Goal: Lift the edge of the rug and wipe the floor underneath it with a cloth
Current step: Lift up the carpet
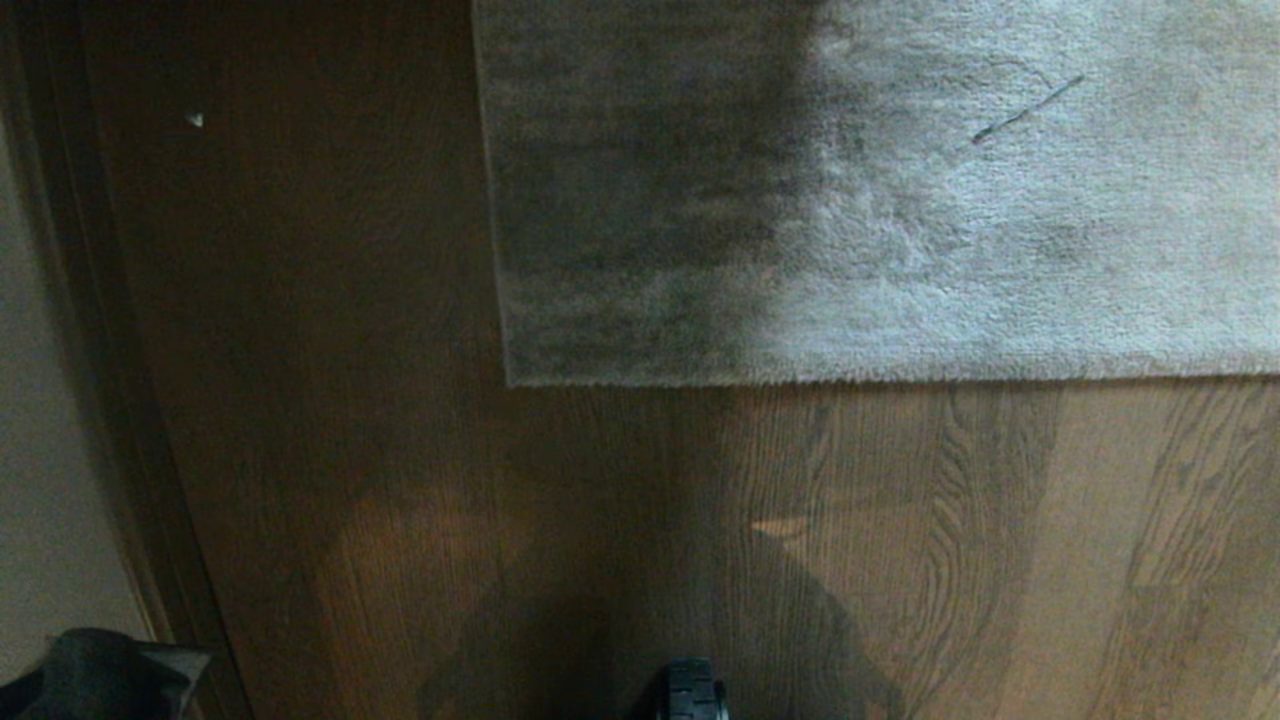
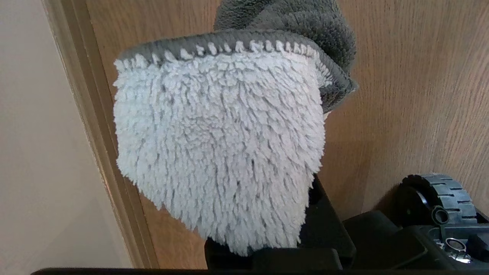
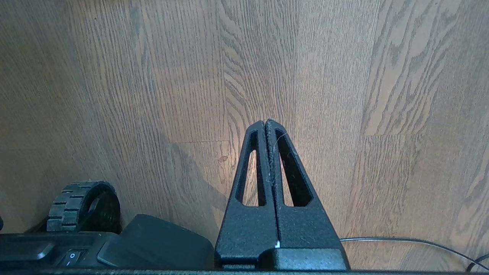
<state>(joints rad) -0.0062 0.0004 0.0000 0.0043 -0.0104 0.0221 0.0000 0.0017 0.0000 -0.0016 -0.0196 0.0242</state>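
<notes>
From the head view, the large light grey plush rug [image 1: 880,190] lies flat on the dark-to-mid brown wooden plank floor [image 1: 900,540], its straight near border and corner, the rug edge [image 1: 515,378], resting directly on the boards with nothing lifted. Only a dark part of the left arm's end with its cloth reaches into this view, at the lower left corner; the shadows of the robot fall across the planks, and a dark wheel of the base [image 1: 693,690] shows at the lower rim. A pale wall and brown skirting board [image 1: 110,400] run down the left side.

In the left wrist view, the left end effector [image 2: 263,248] is almost wholly hidden behind the small fluffy pale grey-white cloth with a darker grey stitched hem [image 2: 221,145]; it is closed on the cloth, which hangs bunched over the fingers, well above the floor and near the skirting.

In the right wrist view, the right end effector [image 3: 269,124] has its two black slotted fingers pressed together with nothing between them, hovering over bare planks, with a thin dark cable [image 3: 401,240] on the floor beside the base.

By my judgement the task has not started: both arms are parked, the wiping tool is ready. The next move calls for the empty right end effector to open, reach forward to the rug edge and pinch it from the side so it can be raised
</notes>
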